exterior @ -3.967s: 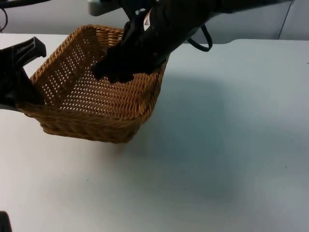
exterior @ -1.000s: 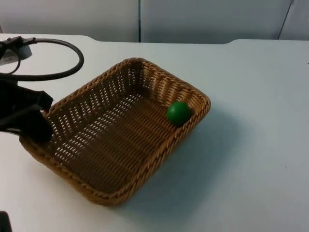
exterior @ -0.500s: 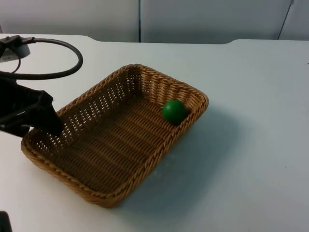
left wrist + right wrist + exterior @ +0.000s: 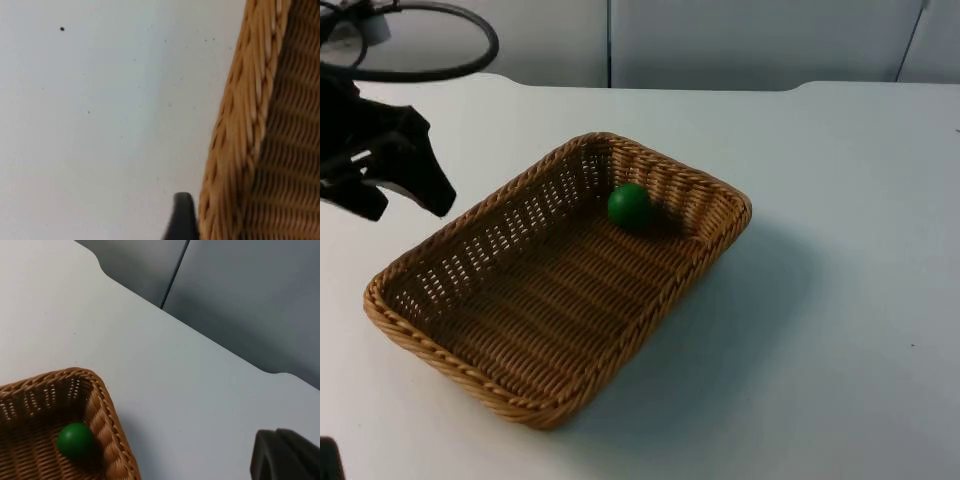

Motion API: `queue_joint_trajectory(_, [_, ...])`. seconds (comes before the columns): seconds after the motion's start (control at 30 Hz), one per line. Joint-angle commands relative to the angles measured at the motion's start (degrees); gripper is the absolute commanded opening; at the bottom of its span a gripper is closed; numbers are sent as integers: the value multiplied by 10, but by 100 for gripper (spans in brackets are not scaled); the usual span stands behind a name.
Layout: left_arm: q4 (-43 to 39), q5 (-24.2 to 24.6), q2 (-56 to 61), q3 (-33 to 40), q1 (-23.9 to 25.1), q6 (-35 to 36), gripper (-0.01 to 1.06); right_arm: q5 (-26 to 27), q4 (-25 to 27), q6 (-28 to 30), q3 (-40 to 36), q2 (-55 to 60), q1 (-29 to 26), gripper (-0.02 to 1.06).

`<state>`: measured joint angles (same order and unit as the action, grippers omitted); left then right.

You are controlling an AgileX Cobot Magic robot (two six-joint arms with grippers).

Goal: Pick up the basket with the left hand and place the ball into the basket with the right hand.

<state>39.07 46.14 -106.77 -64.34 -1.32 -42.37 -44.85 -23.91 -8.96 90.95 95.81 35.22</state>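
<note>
green and small, the round ball sits inside the rectangular woven wicker basket, close against the far wall near a corner; from the right wrist view i see it tucked in that same corner, so i judge the placing step done. the basket rests flat on the white bench, long side running diagonally, with nothing gripping it. my left gripper hovers just off the basket's near-left rim, apart from the weave, jaws spread and holding nothing; the left wrist view looks along the basket's braided rim with a black fingertip just outside it. i read that as the left arm having no hold on the basket. the right gripper is well away from the basket, over the bench, waiting; i cannot tell whether its jaws are open or closed. behind the bench stands the grey partition wall.
</note>
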Motion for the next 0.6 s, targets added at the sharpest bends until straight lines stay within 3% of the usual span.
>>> queue_joint_trajectory(0.0, [-44,48,5,-25,2,47,57,6,-7,-1,-1,-7,-3,0])
queue_joint_trajectory(0.13, [-86,149,23,-99,2,91,0,6,-47,-1,-1,-32,-3,0])
queue_joint_trajectory(0.33, [-100,151,116,-109,2,92,0,-3,-122,-1,-1,-109,-2,0])
queue_joint_trajectory(0.57, [-101,163,251,-106,-2,101,0,4,-132,-1,-1,-210,-2,0])
